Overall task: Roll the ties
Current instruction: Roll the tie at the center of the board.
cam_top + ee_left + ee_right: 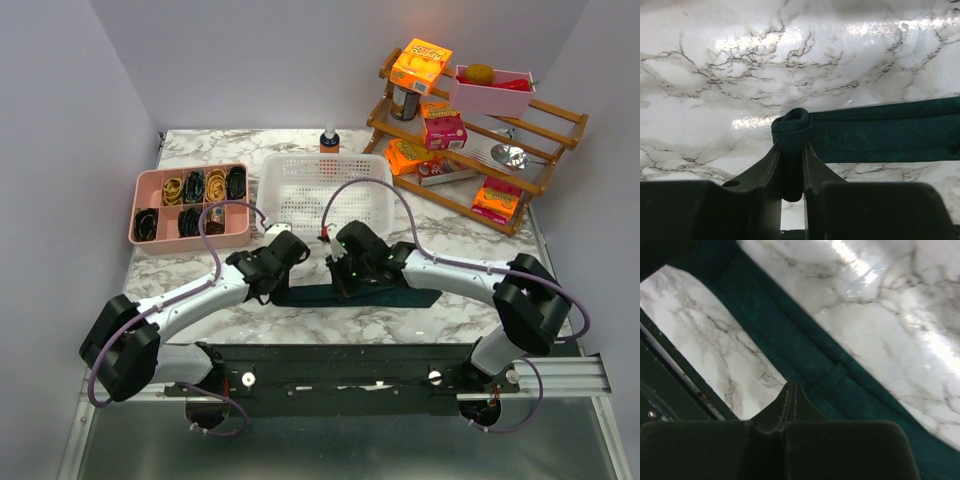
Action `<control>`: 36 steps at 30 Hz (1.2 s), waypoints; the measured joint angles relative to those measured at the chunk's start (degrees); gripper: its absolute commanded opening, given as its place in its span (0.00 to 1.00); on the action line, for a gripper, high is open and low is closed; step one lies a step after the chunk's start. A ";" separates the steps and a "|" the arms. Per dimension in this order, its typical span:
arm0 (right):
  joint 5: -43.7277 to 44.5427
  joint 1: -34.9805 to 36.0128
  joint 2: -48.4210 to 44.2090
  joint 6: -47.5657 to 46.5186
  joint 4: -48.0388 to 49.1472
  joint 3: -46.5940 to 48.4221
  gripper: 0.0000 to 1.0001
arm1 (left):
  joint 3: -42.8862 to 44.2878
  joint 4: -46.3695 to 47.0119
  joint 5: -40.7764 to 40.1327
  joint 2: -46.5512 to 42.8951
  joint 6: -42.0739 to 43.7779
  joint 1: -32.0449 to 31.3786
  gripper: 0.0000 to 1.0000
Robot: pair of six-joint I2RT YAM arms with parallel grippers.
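- Your left pincer (791,150) stands only a little way open and is clamped on the tie (880,131). The tie's end is curled into a small loop and sits pinched between the two fingers (771,167).
- Your right pincer (791,388) is fully closed, finger against finger, with nothing seen between them. Its tips point down at the edge of the tie (805,350). Whether they press on the cloth cannot be told.
- Seen from above, the left pincer (268,285) is at the tie's left end and the right pincer (345,285) is over its middle stretch. The two are near each other but apart.
- The tie (405,298) lies flat on the marble table (450,240), running left to right just beyond the black rail (340,362) that carries your arm bases. Its right part lies flat on the table beside your right arm.
- Just beyond the pincers stands a white basket (323,190), apart from the tie.
- Left of the basket is a pink tray (190,238). Its compartments hold dark and tan coiled bands.
- Behind the basket stands a small orange bottle (329,138) with a dark cap.
- At the far right is a wooden rack (545,112) carrying orange boxes (420,62) and a pink bin (492,95).
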 measured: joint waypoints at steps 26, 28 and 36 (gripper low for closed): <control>2.23 3.48 11.45 2.69 -0.52 3.67 0.01 | -3.56 1.84 0.22 -5.70 2.23 -0.59 0.00; 2.25 3.48 11.45 2.69 -0.59 3.69 0.01 | -3.54 1.70 0.09 -4.85 2.38 -1.11 0.00; 3.10 3.48 11.06 2.71 -1.53 3.91 0.01 | -1.40 -1.11 -3.02 0.17 1.79 -3.87 0.00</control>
